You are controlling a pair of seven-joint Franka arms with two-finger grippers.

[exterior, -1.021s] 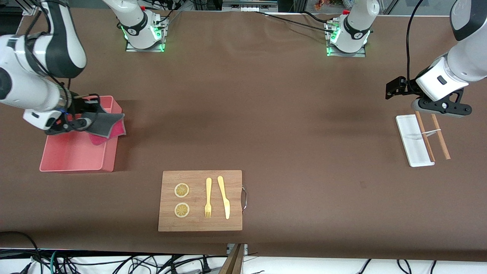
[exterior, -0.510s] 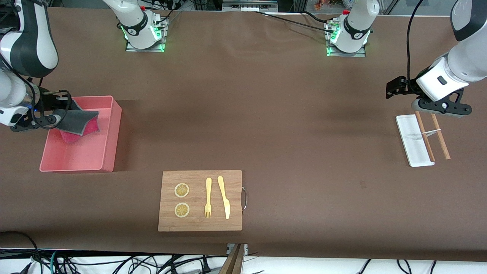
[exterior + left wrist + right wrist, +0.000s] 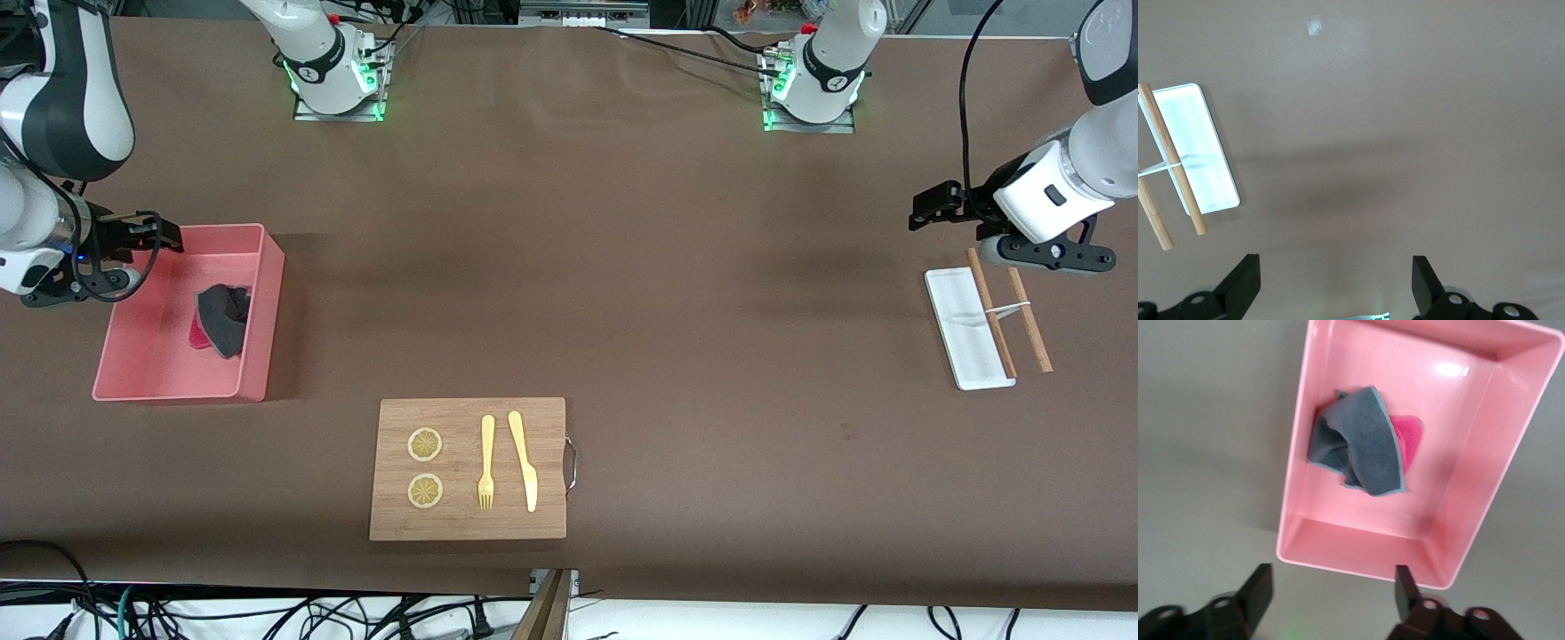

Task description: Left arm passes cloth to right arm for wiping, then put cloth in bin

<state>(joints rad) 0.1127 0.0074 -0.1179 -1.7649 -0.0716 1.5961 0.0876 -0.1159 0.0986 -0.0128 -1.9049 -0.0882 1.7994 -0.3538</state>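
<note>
The soft, light cloth lies crumpled in the bin at the worktop's right-arm end; pinch a raised fold. The right gripper hangs spread and empty over the bin's edge. The left gripper, also spread, waits above the tray.

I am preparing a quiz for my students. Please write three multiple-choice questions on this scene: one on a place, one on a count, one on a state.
1. Where is the cloth?
A. on the wooden board
B. in the bin
C. on the white tray

2. How many lemon slices lie on the wooden board?
A. one
B. two
C. four

3. The right gripper is
A. open, holding nothing
B. shut on the cloth
C. shut on the fork

Key: 1 B, it lies crumpled in the bin. 2 B, slices and. 3 A, fingers spread at the bin's edge.
</note>
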